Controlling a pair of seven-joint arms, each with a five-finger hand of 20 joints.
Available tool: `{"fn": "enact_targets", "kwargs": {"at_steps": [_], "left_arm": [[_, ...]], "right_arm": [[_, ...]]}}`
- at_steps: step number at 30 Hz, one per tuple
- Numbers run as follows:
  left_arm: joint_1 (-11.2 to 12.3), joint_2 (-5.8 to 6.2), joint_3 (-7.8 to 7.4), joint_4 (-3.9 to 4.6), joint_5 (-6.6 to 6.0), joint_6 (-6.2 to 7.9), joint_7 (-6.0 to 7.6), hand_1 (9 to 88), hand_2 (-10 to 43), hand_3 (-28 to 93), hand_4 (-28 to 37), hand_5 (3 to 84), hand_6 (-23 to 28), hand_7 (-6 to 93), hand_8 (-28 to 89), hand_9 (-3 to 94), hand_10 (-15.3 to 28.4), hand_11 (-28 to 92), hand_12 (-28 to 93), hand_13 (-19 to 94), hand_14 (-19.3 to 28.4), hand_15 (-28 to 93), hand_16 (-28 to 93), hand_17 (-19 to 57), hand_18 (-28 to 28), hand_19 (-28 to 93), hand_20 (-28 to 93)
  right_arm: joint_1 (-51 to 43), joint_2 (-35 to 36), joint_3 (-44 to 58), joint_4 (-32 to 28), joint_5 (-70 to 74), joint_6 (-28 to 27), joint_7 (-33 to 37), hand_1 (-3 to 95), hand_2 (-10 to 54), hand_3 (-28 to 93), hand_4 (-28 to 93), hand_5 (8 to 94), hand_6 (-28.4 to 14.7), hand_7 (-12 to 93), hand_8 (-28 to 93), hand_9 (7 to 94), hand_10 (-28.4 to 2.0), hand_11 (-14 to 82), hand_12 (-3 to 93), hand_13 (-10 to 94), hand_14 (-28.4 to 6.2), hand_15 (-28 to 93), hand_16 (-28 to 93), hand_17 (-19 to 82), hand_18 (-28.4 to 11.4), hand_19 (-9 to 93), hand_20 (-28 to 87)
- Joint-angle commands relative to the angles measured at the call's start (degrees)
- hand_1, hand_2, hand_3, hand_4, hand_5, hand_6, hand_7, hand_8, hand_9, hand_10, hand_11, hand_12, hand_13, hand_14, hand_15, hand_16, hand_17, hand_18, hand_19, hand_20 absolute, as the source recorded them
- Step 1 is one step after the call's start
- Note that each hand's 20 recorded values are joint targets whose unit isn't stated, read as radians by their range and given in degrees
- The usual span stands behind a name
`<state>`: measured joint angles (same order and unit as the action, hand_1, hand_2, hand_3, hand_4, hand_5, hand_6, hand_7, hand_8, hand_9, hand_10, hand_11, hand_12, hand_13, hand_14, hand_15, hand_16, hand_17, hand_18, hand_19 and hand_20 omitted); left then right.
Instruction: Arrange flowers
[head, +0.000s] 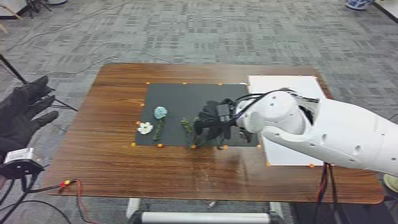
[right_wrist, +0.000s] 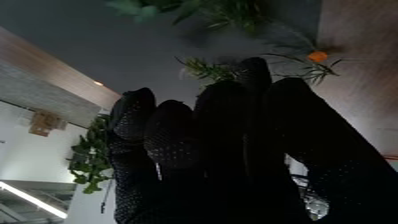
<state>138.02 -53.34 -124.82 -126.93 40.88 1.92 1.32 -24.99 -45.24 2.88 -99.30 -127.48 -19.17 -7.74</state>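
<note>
In the head view my right hand (head: 211, 120) is over the right part of the dark mat (head: 191, 92), its fingers closed. Left of it lie a green sprig (head: 187, 125), a pale blue flower (head: 160, 113) on a green stem and a white flower (head: 145, 128). Seen from the right wrist, the hand (right_wrist: 222, 120) has leafy greenery (right_wrist: 209, 70) close by its fingertips; whether they touch is unclear. A thin leafy stem (right_wrist: 313, 70) lies beside an orange marker. My left hand (head: 22, 117) is open, off the table's left side.
A white sheet (head: 289, 87) lies to the right of the mat, partly beneath my right arm. Small orange markers (head: 161, 145) line the mat's edges on the brown table (head: 107, 170). A red and black cable (head: 71, 183) rests at the table's front left corner.
</note>
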Motion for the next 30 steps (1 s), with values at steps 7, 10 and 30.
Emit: {"fn": "enact_targets", "kwargs": {"at_steps": [7,10,30], "left_arm": [[-0.7,0.01,0.74,0.01,0.03,-0.12,-0.31,32.9,-4.8,40,-28.3,17.7,1.2,18.7,-8,10.8,7.9,16,21,2,10.8,34,-5,-13.5,19.0,31,10],[0.0,-0.31,0.36,-0.27,0.01,-0.09,-0.08,32.8,-4.8,40,-28.3,17.7,1.2,18.8,-8,10.8,7.9,16,21,2,10.8,34,-5,-13.5,19.1,31,10],[-0.3,-0.55,0.87,-0.03,0.19,-0.46,-0.7,32.3,-4.7,41,-28.3,17.8,1.2,18.7,-8,10.8,7.9,16,21,2,10.8,34,-5,-13.6,19.1,31,10]], "right_arm": [[1.9,-4.7,0.3,3.6,-0.6,1.0,1.0,22.7,13.3,93,-14,48.2,5.0,20,-16,75.0,-11.1,68.9,32.6,69,-12.5,85,38,30,-22.7,81,54],[2.1,-4.2,-0.2,3.8,-0.5,0.7,1.7,22.7,13.3,93,-14,48.4,5.0,20,-16,75.0,-11.1,68.9,32.6,69,-12.5,85,38,30,-22.7,81,54],[-9.7,0.8,16.3,-5.8,-0.5,3.2,5.8,22.0,13.6,93,-14,40.8,1.5,18,-14,75.2,-11.7,68.5,32.6,70,-12.1,85,38,31,-22.8,82,54]]}}
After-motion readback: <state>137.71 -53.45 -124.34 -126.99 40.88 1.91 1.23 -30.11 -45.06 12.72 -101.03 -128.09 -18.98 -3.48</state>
